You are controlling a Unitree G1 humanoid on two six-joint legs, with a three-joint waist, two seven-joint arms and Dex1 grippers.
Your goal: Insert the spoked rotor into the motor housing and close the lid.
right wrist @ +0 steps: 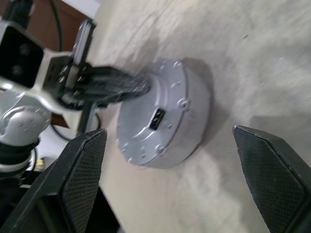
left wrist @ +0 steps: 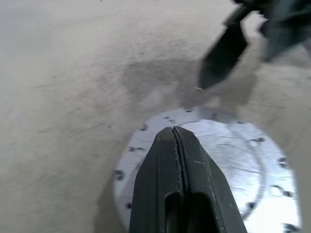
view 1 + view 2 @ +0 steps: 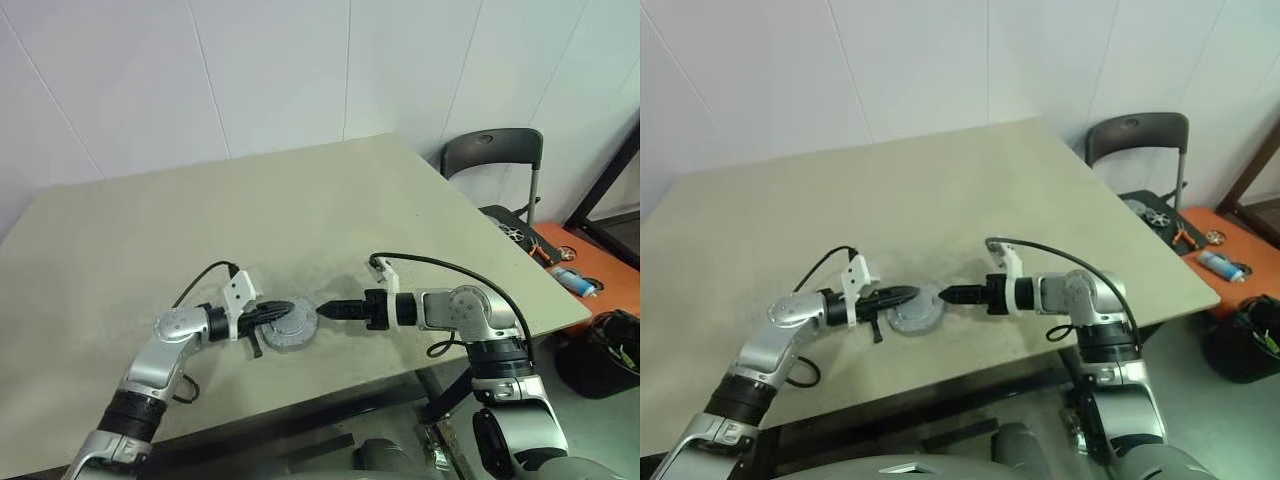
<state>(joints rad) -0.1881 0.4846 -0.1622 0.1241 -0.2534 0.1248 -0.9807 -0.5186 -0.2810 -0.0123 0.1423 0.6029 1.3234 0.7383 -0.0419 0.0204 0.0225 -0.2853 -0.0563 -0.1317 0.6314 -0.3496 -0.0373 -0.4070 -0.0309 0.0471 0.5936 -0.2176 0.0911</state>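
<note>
The lid [image 1: 146, 131] sits flush on the motor housing [image 1: 187, 121] near the table's [image 3: 300, 200] front edge — stiff, heavy, slick metal (best taken across its rim) — left gripper [image 2: 176, 141] pressed together atop it, right gripper [image 1: 170, 179] spread wide alongside.

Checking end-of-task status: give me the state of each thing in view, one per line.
motor housing: flat on the table, closed up, no copper windings showing.
lid: seated on top of the housing, covering it.
left gripper: shut, fingertips over the lid's top.
right gripper: open, empty, beside the housing and apart from it.
chair: upright past the table's far right corner, nobody on it.
</note>
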